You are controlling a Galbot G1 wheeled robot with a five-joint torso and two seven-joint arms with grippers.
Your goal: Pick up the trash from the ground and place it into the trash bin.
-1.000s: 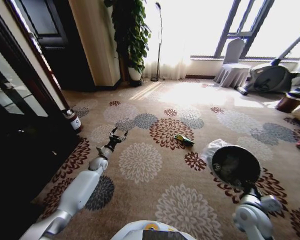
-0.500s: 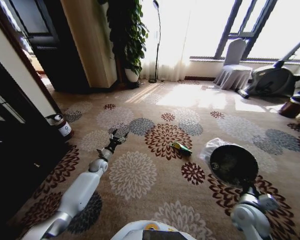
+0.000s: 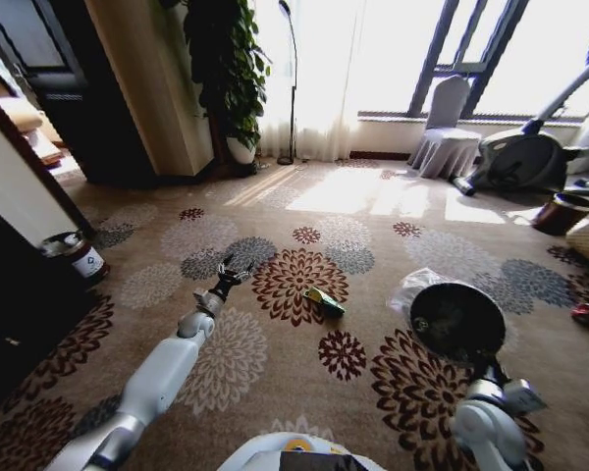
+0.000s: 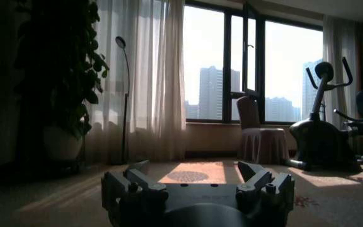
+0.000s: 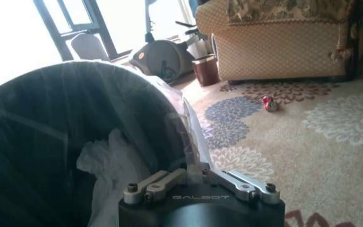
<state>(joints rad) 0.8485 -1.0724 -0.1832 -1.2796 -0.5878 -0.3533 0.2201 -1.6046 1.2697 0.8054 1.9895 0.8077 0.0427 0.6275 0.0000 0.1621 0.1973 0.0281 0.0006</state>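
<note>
A green wrapper (image 3: 324,300) lies on the patterned carpet, to the right of my left gripper (image 3: 229,270), which hovers open and empty well above the floor. In the left wrist view the left gripper (image 4: 194,172) has its fingers spread with nothing between them. My right gripper (image 3: 486,371) is shut on the rim of the trash bin (image 3: 458,322), a dark round bin with a thin plastic liner, held off the floor at my right. White crumpled material (image 5: 115,163) shows inside the bin (image 5: 68,127). A red scrap (image 3: 582,313) (image 5: 269,103) lies on the carpet further right.
A small labelled can (image 3: 79,256) stands by the dark wall at left. A potted plant (image 3: 226,69) and floor lamp are at the back, with a covered chair (image 3: 446,137), an exercise bike (image 3: 530,157) and a shiny brown pot (image 3: 562,212) at right. A sofa (image 5: 282,42) stands beyond the red scrap.
The whole head view has shifted, so the camera has moved: the wrapper and the can now sit further left in the picture. Both arms hold the same poses.
</note>
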